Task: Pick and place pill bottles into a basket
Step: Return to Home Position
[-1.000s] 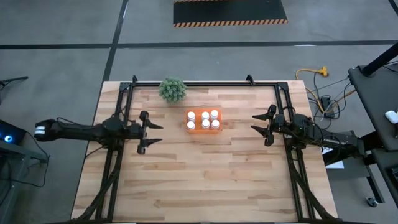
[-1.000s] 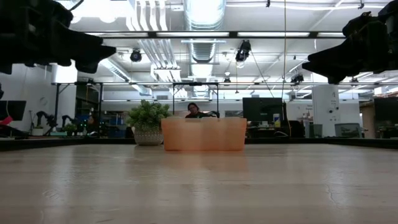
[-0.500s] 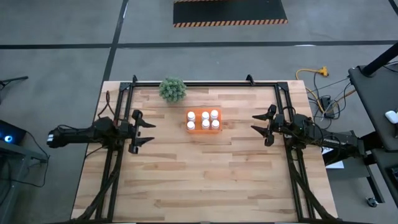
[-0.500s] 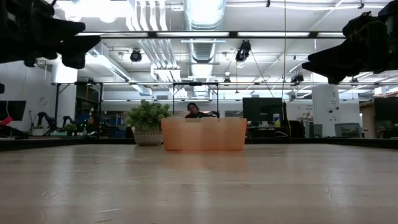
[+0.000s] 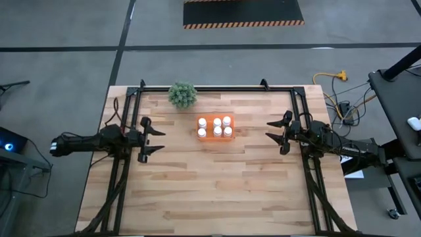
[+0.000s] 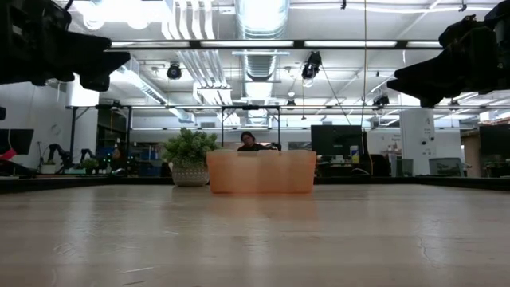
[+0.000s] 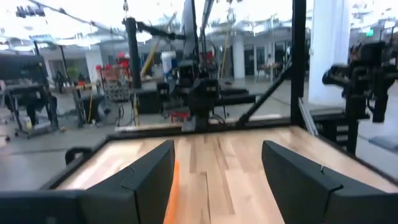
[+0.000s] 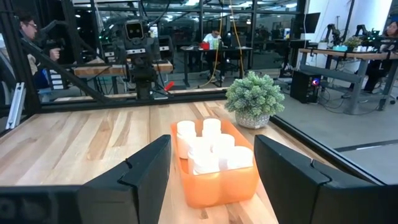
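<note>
The orange basket (image 5: 215,128) stands on the table at mid-far and holds several white pill bottles (image 5: 217,122), upright in two rows; they also show in the right wrist view (image 8: 211,146). My left gripper (image 5: 156,139) is open and empty, raised above the table's left part, well left of the basket. My right gripper (image 5: 271,132) is open and empty, raised at the table's right part, right of the basket. In the low view the basket (image 6: 260,172) hides the bottles.
A green bushy plant (image 5: 182,94) in a pot stands at the far edge, left of the basket. A dark metal frame (image 5: 210,88) runs along the far edge and both sides. Bare wood lies across the table's near half.
My left gripper has drawn back toward the table's left edge, away from the basket, staying open and raised. The basket, the bottles and my right gripper have kept still.
</note>
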You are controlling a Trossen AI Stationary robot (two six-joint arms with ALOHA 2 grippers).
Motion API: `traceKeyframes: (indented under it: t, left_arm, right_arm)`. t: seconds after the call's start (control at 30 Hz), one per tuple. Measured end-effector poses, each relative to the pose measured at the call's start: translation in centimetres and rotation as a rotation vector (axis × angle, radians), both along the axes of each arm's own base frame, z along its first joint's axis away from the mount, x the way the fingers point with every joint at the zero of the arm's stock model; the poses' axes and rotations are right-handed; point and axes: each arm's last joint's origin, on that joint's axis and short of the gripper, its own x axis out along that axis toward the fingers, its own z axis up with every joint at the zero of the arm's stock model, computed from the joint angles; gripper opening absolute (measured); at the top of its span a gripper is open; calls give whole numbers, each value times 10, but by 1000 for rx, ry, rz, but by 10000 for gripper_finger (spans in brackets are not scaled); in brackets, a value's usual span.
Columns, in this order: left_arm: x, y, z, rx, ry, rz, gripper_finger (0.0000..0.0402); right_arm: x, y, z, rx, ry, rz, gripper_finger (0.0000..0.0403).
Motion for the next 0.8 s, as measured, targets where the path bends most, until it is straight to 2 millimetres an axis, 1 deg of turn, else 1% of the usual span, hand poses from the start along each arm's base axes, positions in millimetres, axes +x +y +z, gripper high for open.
traceKeyframes:
  t: [0.1, 0.2, 0.3, 0.53, 0.8]
  left_arm:
    - [0, 0, -3, 0, 25, 2, 224]
    - [0, 1, -10, 23, 96, 26, 224]
    - [1, 2, -12, 24, 133, 58, 224]
    - [5, 2, -18, 22, 200, 57, 224]
    - [9, 2, -19, 20, 219, 66, 224]
  right_arm:
    - [0, 0, 0, 0, 0, 0, 219]
    - [0, 0, 0, 0, 0, 0, 219]
    - [0, 0, 0, 0, 0, -1, 219]
    - [0, 0, 0, 0, 0, -1, 219]
    - [0, 0, 0, 0, 0, -1, 219]
